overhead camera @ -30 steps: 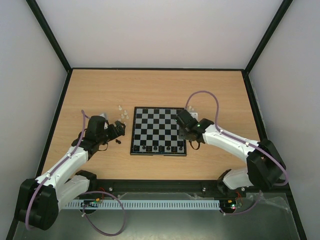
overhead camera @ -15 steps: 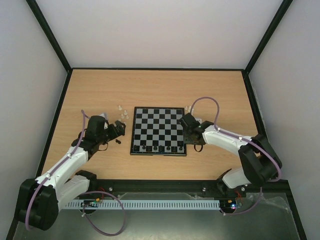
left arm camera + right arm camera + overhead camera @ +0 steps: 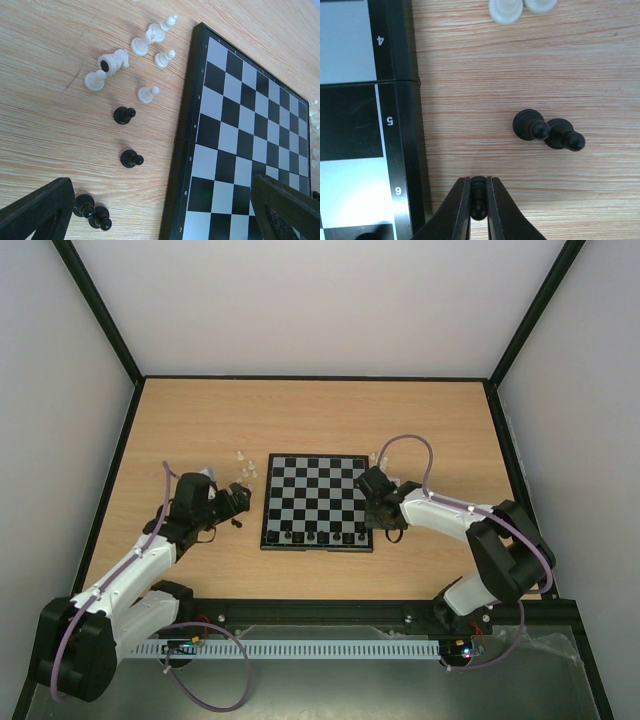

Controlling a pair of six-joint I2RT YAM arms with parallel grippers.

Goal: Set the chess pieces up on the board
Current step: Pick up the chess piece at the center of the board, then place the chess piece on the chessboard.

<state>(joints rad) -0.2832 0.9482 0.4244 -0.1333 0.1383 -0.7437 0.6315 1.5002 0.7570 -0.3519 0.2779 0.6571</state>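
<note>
While the black piece [image 3: 479, 212] sits pinched in the right gripper [image 3: 478, 186], just off the board [image 3: 400, 100] beside its right rim near rows five and six, the sound move is probably to lift it straight up, clear of the two loose black pieces [image 3: 547, 132] nearby, then set it upright mid-square. The left gripper [image 3: 160, 200] hangs wide and empty at the board's left edge, near other scattered pieces [image 3: 112, 62]. Underneath lies a pale wooden table [image 3: 300, 420], boxed in by plain white walls [image 3: 320, 300].

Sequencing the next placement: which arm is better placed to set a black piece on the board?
Right. The right gripper is shut on a black piece beside the board's rim; the left gripper is open, empty.
</note>
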